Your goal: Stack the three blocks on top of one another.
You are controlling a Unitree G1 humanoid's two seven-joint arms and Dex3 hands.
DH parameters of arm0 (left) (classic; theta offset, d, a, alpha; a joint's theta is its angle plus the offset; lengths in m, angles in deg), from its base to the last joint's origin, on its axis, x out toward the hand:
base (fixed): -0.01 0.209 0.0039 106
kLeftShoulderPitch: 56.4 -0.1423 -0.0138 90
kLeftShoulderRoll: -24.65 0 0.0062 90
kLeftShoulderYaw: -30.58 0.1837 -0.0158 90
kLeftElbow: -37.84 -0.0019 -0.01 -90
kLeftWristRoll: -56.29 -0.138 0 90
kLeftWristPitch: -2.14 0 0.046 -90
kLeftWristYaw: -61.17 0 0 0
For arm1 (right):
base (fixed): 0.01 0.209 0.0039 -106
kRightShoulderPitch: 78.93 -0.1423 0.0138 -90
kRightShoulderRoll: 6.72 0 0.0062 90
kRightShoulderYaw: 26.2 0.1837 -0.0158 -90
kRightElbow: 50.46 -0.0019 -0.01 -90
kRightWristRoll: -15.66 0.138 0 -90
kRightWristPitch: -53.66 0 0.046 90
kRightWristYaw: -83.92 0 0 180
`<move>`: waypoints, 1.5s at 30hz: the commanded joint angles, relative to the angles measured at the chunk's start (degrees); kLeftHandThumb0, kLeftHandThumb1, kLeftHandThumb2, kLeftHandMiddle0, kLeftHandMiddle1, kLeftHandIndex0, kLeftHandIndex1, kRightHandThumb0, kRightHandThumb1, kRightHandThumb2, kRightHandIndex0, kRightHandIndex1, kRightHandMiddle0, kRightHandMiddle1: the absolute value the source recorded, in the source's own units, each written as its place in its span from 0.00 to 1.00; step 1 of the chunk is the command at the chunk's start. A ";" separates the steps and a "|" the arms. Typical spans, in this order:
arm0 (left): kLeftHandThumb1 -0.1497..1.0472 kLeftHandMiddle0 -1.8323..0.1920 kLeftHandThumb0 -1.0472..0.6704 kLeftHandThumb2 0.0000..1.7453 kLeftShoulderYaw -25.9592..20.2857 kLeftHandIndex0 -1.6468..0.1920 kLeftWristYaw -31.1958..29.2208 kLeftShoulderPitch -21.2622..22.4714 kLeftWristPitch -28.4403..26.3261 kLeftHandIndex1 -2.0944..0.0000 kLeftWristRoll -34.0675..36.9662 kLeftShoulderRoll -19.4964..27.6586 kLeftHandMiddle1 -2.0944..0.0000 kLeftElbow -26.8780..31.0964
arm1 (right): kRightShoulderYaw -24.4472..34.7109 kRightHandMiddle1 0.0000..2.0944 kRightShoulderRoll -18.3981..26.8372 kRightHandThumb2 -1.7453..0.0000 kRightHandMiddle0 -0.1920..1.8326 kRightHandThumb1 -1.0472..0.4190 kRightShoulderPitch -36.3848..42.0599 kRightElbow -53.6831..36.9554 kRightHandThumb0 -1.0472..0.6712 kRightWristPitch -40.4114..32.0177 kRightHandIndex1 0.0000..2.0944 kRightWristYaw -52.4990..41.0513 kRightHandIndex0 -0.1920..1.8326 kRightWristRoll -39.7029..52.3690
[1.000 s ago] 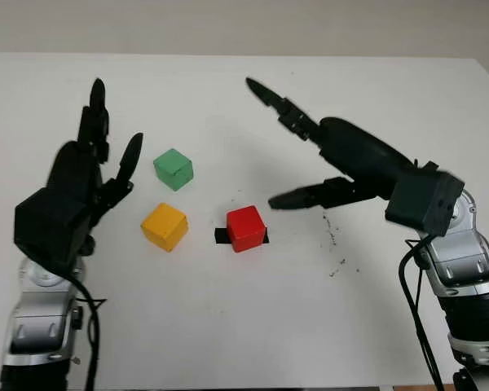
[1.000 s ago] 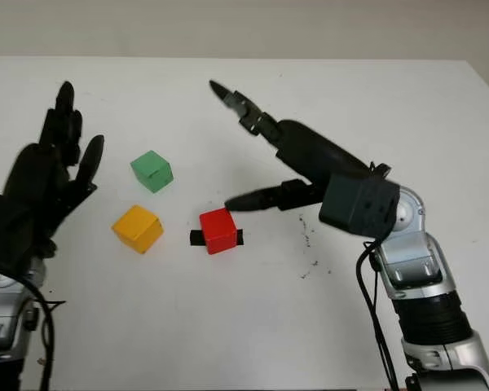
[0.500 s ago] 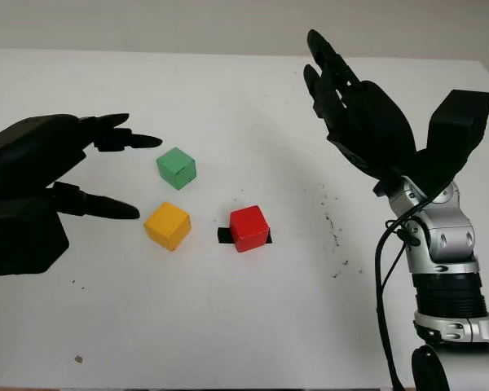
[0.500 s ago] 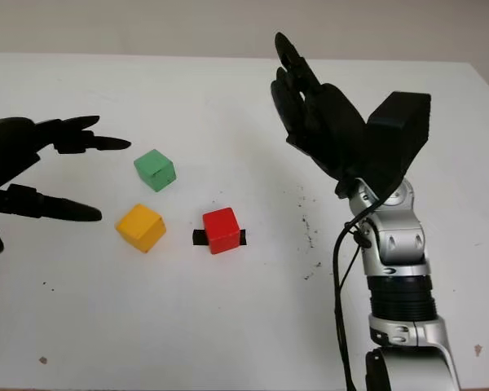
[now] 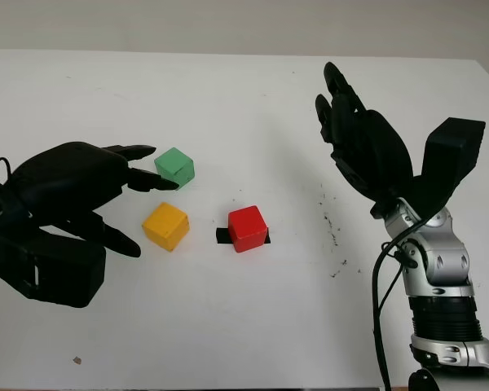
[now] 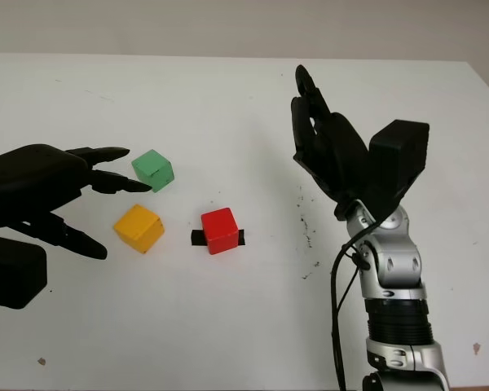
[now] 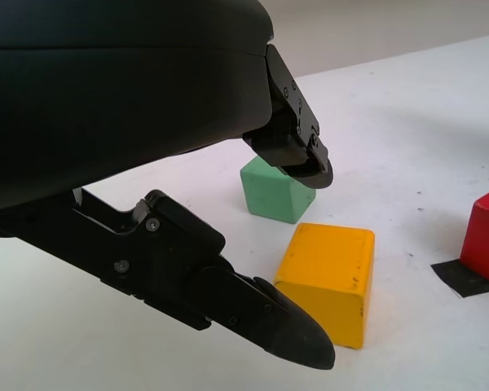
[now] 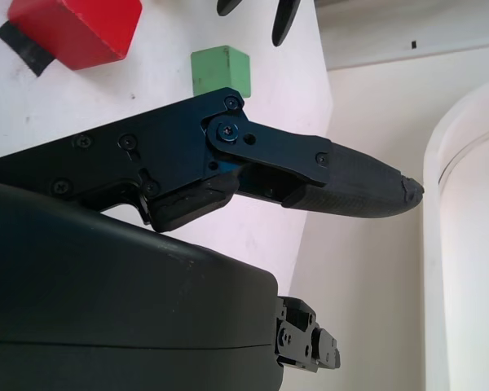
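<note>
Yellow block (image 5: 165,226), green block (image 5: 174,166), red block (image 5: 248,228) unstacked; left hand (image 5: 90,186) open beside them, right hand (image 5: 363,147) open, raised.

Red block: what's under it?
A strip of black tape lies on the white table beneath the red block, its ends showing on both sides. The part of the tape under the block is hidden. Nothing is stacked on the block.
</note>
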 commanded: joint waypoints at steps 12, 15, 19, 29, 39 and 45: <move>0.85 0.86 0.20 0.03 4.46 0.62 13.73 2.20 8.38 0.98 -11.38 -2.87 0.98 -7.58 | 2.42 0.00 -0.87 0.56 0.00 0.00 6.14 -0.18 0.18 4.95 0.00 1.97 0.00 -0.40; 0.85 0.86 0.21 0.03 4.88 0.61 14.13 2.83 9.09 0.98 -12.34 -2.49 0.98 -8.27 | 2.36 0.00 -1.03 0.57 0.00 0.00 6.33 -0.43 0.18 4.57 0.00 2.36 0.00 -0.39; 0.85 0.86 0.21 0.03 5.13 0.59 15.75 3.43 10.26 0.96 -14.83 -2.03 0.97 -8.89 | 2.37 0.00 -0.96 0.57 0.00 0.00 6.13 -0.34 0.18 4.47 0.00 2.22 0.00 -0.23; 0.86 0.85 0.24 0.03 5.00 0.50 12.30 3.39 9.92 0.91 -13.23 -1.96 0.97 -8.75 | 2.62 0.00 -1.11 0.57 0.00 0.00 5.66 -0.29 0.19 4.85 0.00 2.37 0.00 0.10; 0.91 0.82 0.29 0.03 4.77 0.64 9.85 2.77 9.31 0.51 -11.21 -2.27 0.97 -7.64 | 2.41 0.00 -0.70 0.56 0.00 0.00 4.92 0.37 0.20 4.91 0.00 2.65 0.00 -0.76; 0.93 0.81 0.34 0.03 4.17 0.68 13.54 3.07 11.49 0.36 -11.44 -2.52 0.97 -8.79 | 2.43 0.00 -0.77 0.56 0.00 0.00 4.68 0.34 0.20 4.67 0.00 2.71 0.00 -0.93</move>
